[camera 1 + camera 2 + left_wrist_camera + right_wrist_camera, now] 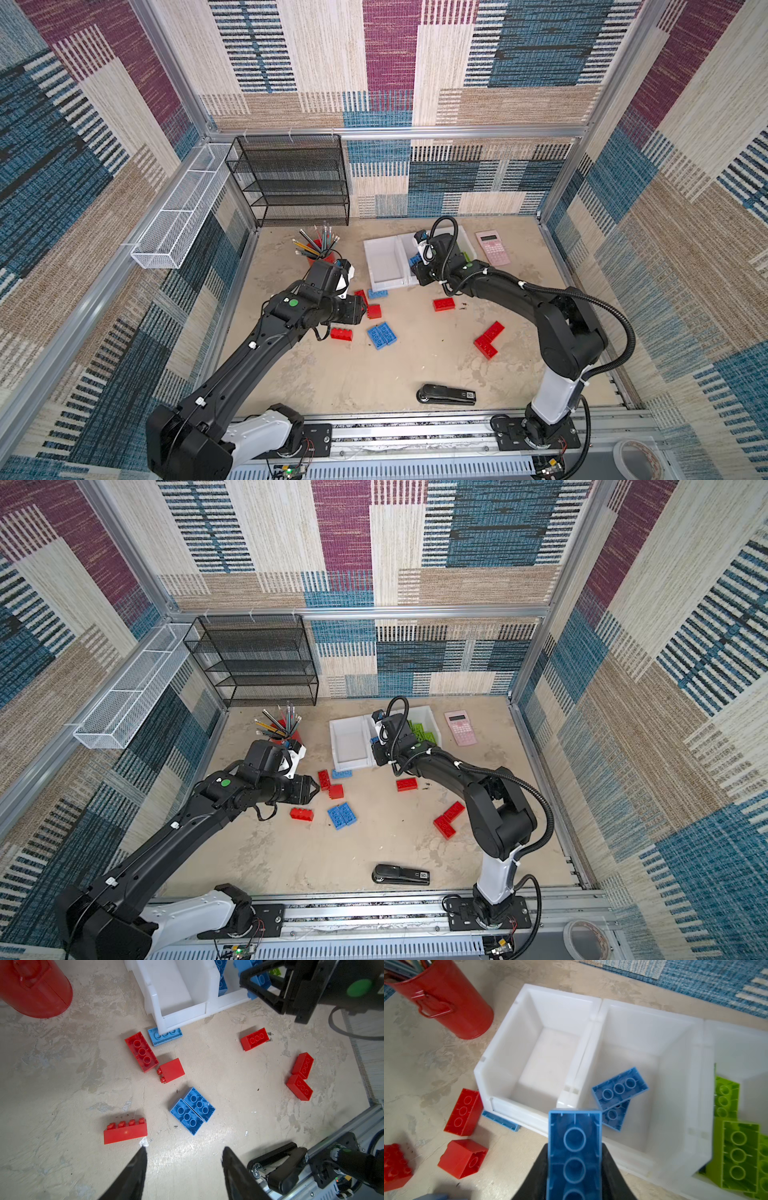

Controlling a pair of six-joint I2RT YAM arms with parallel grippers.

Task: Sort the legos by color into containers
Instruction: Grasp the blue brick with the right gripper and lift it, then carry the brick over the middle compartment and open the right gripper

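The right gripper is clamped on a blue brick, held at the front edge of the bins, by the wall between the empty one and the middle one. Its wrist view shows two blue bricks in the middle bin and green bricks in the next (in both top views the right arm hides most of the middle bin). The left gripper hangs with jaws apart, empty. Its wrist view shows red bricks and a blue pair loose on the table.

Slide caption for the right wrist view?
Right gripper holds a blue plastic lego brick at the white middle bin, where two blue bricks lie.
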